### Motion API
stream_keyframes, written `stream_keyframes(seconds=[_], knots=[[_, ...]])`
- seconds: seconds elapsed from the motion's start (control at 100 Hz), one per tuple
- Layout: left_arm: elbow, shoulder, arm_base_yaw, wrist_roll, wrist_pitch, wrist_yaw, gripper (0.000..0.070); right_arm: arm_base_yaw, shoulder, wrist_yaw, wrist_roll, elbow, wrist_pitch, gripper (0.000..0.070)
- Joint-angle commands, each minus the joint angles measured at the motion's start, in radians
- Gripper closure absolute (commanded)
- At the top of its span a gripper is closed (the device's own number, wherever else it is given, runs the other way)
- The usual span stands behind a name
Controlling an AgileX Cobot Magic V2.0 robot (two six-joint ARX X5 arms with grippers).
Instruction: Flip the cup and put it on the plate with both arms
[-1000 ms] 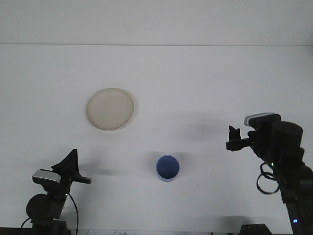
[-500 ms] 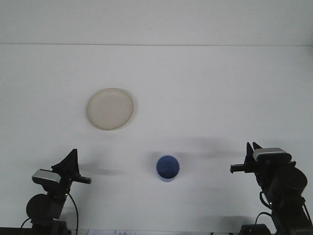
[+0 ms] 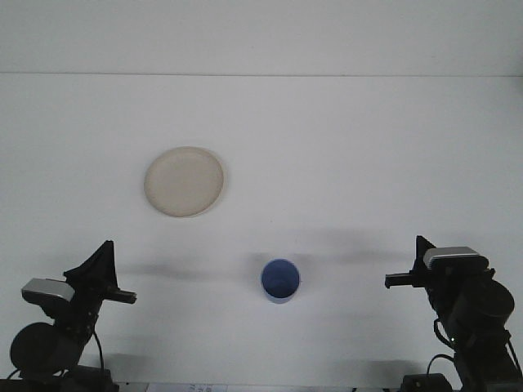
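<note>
Blue cup (image 3: 280, 281) upright on the white desk (image 3: 343, 147), cream plate (image 3: 184, 181) well apart up-left, left end effector (image 3: 110, 282) and right end effector (image 3: 404, 273) low, grasping nothing, finger state unclear

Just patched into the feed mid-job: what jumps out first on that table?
The blue cup stands out most, upright with its mouth up, near the front centre of the white table. Up and to its left lies the cream plate, bare and well apart from the cup. The left gripper and right gripper sit low at the front corners, neither touching anything.
</note>
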Motion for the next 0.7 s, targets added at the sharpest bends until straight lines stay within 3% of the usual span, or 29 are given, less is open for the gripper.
stream_keyframes(seconds=[0.0,0.13,0.26,0.47,0.59,0.63,0.69], knots=[[0.122,0.094,0.0,-0.016,-0.102,0.001,0.0688,0.001,0.004,0.002,0.008,0.008,0.01,0.07],[0.356,0.303,-0.002,0.046,-0.32,0.006,0.0688,0.001,0.004,0.002,0.007,0.008,0.01,0.07],[0.55,0.501,-0.003,0.126,-0.49,0.083,0.0688,0.001,0.004,0.002,0.007,0.008,0.01,0.07],[0.7,0.719,-0.004,0.125,-0.556,0.211,0.0687,0.001,0.004,0.002,0.007,0.008,0.008,0.07],[0.702,0.789,-0.004,0.115,-0.547,0.214,0.0677,0.001,0.004,0.001,0.008,0.008,0.008,0.07],[0.702,0.81,-0.004,0.094,-0.548,0.214,0.0646,0.001,0.004,0.001,0.007,0.008,0.008,0.07],[0.702,0.84,-0.005,0.053,-0.557,0.219,0.0542,0.001,0.004,0.0,0.007,0.008,0.008,0.07]])
